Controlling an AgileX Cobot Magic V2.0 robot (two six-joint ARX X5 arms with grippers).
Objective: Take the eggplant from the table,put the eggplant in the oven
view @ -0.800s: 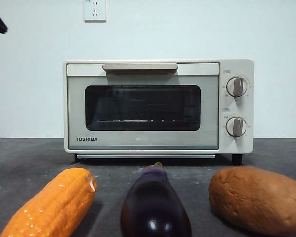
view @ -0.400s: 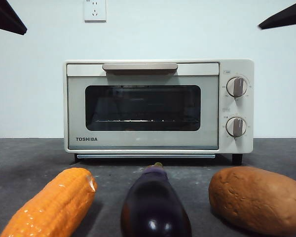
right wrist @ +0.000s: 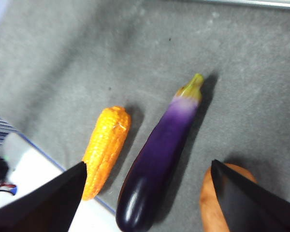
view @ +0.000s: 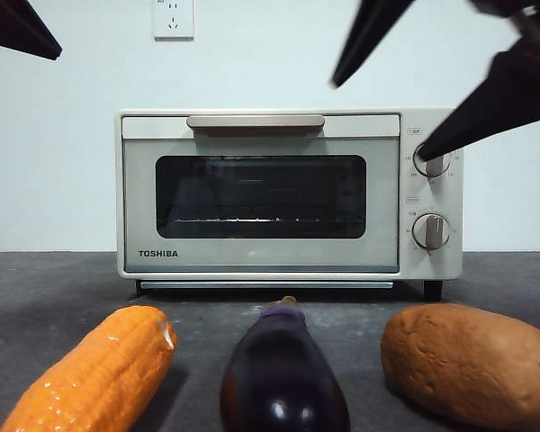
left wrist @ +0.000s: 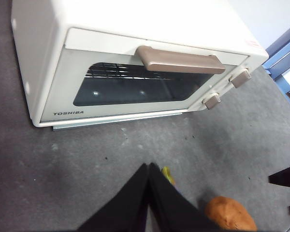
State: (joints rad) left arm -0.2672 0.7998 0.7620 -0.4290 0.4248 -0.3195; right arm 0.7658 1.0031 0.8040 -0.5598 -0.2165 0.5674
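The eggplant [view: 283, 373] lies on the table [view: 54, 288] in front of the oven [view: 261, 193], its yellowish stem toward the closed glass door. My right gripper [view: 380, 121] hangs open at the upper right of the front view, well above the table. From its wrist camera the eggplant [right wrist: 159, 159] lies below and between the spread jaws of the right gripper [right wrist: 149, 163], untouched. My left gripper [left wrist: 148, 169] is shut and empty, high before the oven [left wrist: 135, 82]; of the eggplant only the stem [left wrist: 167, 175] peeks past its jaws. It shows as a black tip [view: 18, 27] at the top left.
An orange corn cob [view: 94, 373] lies left of the eggplant and a brown potato-like lump [view: 472, 360] lies to its right, both close beside it. The oven's handle bar [view: 255, 121] and two knobs [view: 431, 193] face forward. A wall stands behind the oven.
The right gripper has come down and inward from the top right corner, now large and open before the oven's upper right. The left tip barely shifted. The vegetables have not moved.
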